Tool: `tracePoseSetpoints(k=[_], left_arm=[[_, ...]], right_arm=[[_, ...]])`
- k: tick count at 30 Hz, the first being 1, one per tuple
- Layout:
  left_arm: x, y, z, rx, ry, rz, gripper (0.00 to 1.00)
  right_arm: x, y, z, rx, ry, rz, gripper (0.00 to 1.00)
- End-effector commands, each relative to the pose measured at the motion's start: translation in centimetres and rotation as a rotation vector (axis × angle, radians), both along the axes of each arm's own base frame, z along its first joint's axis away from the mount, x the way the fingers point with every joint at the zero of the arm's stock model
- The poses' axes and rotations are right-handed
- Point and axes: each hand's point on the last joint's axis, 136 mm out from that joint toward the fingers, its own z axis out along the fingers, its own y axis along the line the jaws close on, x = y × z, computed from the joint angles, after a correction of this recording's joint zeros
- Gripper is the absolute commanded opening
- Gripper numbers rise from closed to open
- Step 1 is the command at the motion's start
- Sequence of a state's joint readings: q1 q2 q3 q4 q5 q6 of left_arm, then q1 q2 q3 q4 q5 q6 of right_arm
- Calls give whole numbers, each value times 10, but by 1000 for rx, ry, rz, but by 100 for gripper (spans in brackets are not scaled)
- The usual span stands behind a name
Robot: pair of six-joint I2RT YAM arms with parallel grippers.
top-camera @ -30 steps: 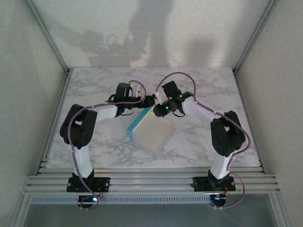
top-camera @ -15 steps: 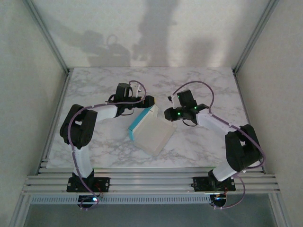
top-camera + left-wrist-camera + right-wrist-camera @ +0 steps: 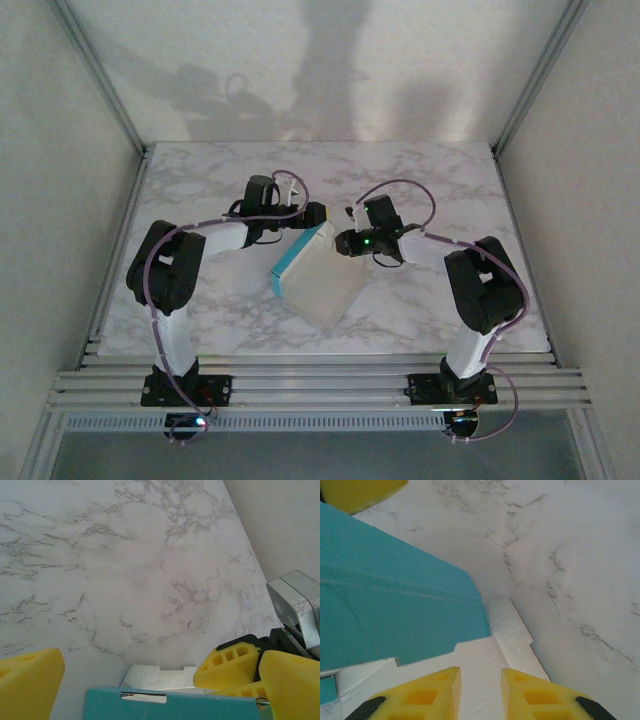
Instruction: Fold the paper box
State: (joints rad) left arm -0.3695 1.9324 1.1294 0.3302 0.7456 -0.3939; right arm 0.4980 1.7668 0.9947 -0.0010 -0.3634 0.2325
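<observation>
Across the middle of the top view lies the marble table point(image 3: 440, 180), its near edge hidden behind the rails at the bottom of the frame. The left arm point(image 3: 175, 270) reaches in from lower left and the right arm point(image 3: 480, 285) from lower right, and both bend toward the centre.

The box point(image 3: 320, 280) lies at the centre of the frame, turned askew, its off-white face up and a turquoise strip along its upper-left side. Its upper corner is partly covered by the two wrists.

The left gripper point(image 3: 315, 213) sits at the box's upper-left end. In the left wrist view its jaws stand wide apart point(image 3: 155, 690), the fingers point(image 3: 27, 680) cut off by the lower edge. The turquoise side of the box point(image 3: 170, 705), with a small slot point(image 3: 142, 696) in it, sits between them at bottom centre, and a white flap point(image 3: 160, 676) pokes out beyond.

The right gripper point(image 3: 345, 243) sits at the box's upper-right end. In the right wrist view its jaws point(image 3: 480, 690) leave a narrow gap at the bottom of the frame. White card shows in that gap, but whether they pinch it I cannot tell. A turquoise panel point(image 3: 395, 615) fills the left half there, cut off by the frame edge.
</observation>
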Motion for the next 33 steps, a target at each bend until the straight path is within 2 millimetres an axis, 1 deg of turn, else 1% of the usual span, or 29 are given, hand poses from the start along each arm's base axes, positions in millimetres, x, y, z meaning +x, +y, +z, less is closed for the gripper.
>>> tracePoseSetpoints(k=[1,6,11,15,16,21,26,33], left_arm=[[-7,2,-4,-5,30,-11,99],[-7,1,-5,-11,37,-11,99],[-6,-1,-4,-26,42,-14,99],[-9,-2,-2,-44,56,-25,99],[-7,-4,2,-60,40,-32,99],[-7,-5,4,-90,52,-44,99],[-6,-4,2,-103,69,-55,99],[-4,-4,-5,-93,90,-69,99]], right_arm=[[8,19,18,66,-37,47,28],[4,29,20,96,-28,83,30],[3,38,18,106,-26,99,33],[10,42,18,119,-38,77,41],[13,43,18,121,-47,67,42],[25,46,18,160,-71,24,43],[30,49,21,212,-107,3,43],[33,53,19,190,-128,36,43]])
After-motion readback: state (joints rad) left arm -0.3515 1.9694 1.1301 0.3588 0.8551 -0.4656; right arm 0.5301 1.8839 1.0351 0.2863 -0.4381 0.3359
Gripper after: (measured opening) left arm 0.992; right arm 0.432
